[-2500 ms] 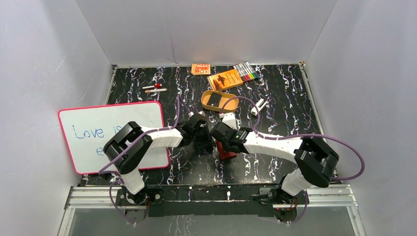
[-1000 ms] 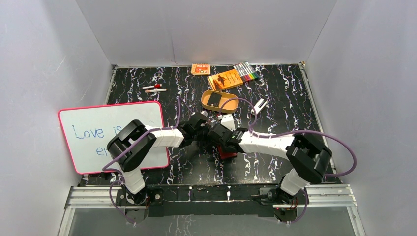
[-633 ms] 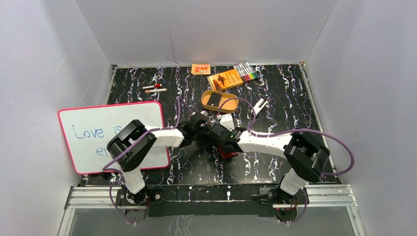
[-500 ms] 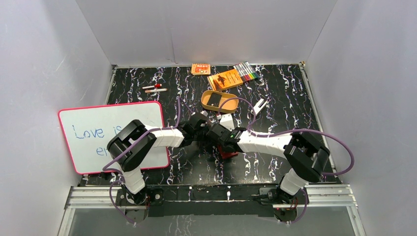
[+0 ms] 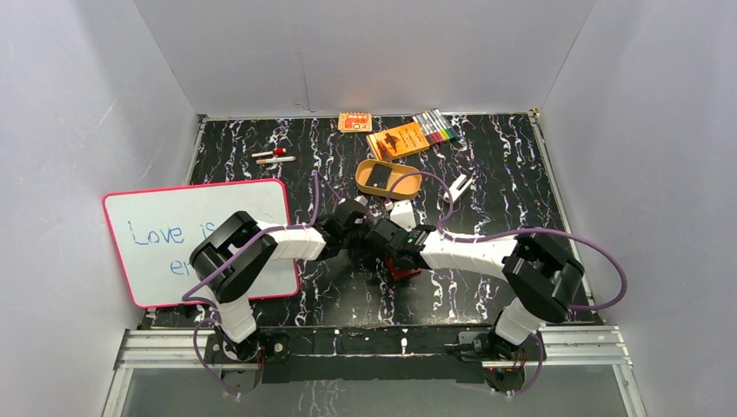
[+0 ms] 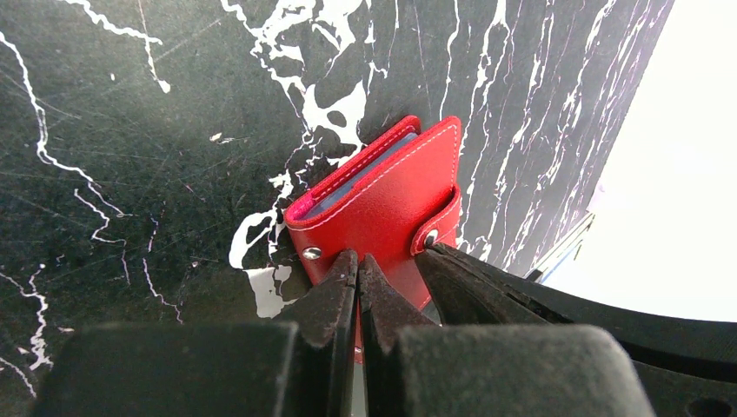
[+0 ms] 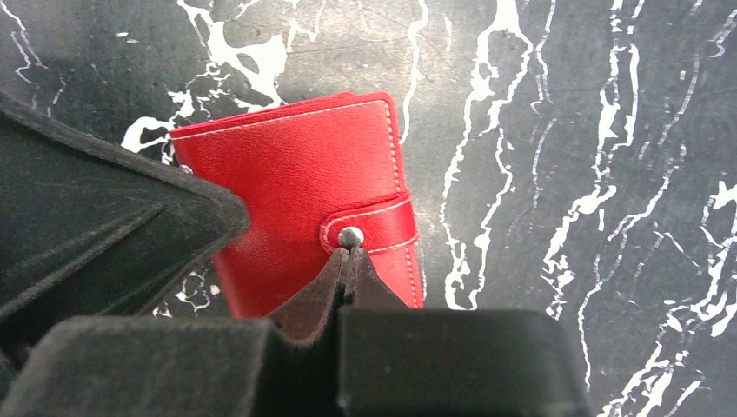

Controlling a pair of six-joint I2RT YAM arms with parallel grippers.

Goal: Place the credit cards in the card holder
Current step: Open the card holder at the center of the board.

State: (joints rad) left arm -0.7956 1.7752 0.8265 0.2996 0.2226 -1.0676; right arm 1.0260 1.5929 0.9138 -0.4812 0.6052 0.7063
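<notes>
With the card holder (image 7: 295,169) lying folded shut on the marbled table (image 7: 565,130), both grippers sit tips-down over its cover, just beside each other. The left gripper (image 6: 357,262) has its fingers pressed together, tips at the cover's edge beside a small rivet (image 6: 311,253); can't tell if anything is nipped between them. The right gripper (image 7: 347,254) is also pressed together, tips touching the snap stud (image 7: 350,235) on the tab (image 7: 378,224), and the tab looks fastened. Holder contents: only bluish sleeve edges (image 6: 348,187) show along the side ahead of the left fingers, so I can't tell if a card is inside. Beyond both grippers, toward the back wall, the tan oval tray (image 5: 408,181) holds one dark card (image 5: 379,177) lying flat. An orange packet (image 5: 398,140) and markers (image 5: 436,129) lie further out past the tray. A whiteboard (image 5: 174,230) lies out to the left gripper's outer side.
</notes>
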